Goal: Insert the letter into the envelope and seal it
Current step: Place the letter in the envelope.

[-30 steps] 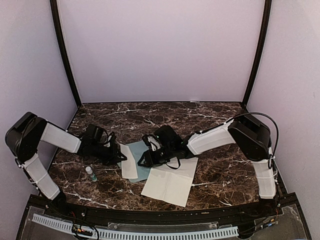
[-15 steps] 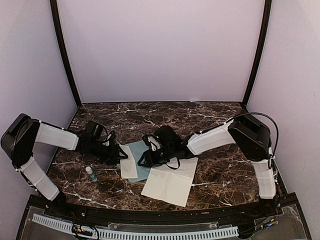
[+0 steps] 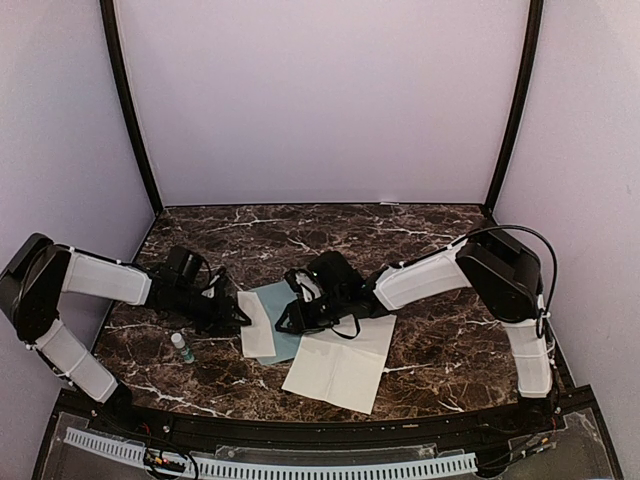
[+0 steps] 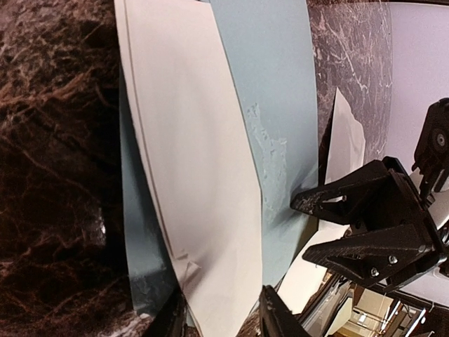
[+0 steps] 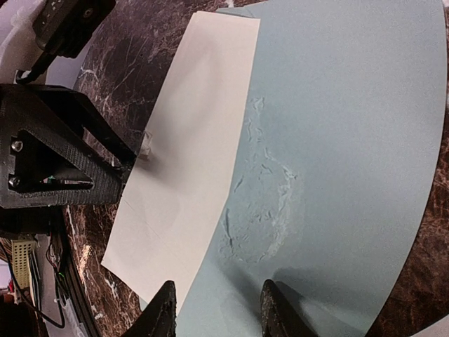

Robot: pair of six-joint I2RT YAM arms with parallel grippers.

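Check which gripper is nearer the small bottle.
Left. The left gripper sits just beyond and to the right of the small bottle; the right gripper is farther right, over the envelope.

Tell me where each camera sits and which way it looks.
Top external: above, behind the bases, looking down at the table; both arms, left hand, right hand show.
Left wrist: low over the envelope, looking along it; own fingertips at the bottom, right hand at the right.
Right wrist: low over the envelope; own fingertips at the bottom, left hand at the left.
Shared: both wrist views show the envelope.
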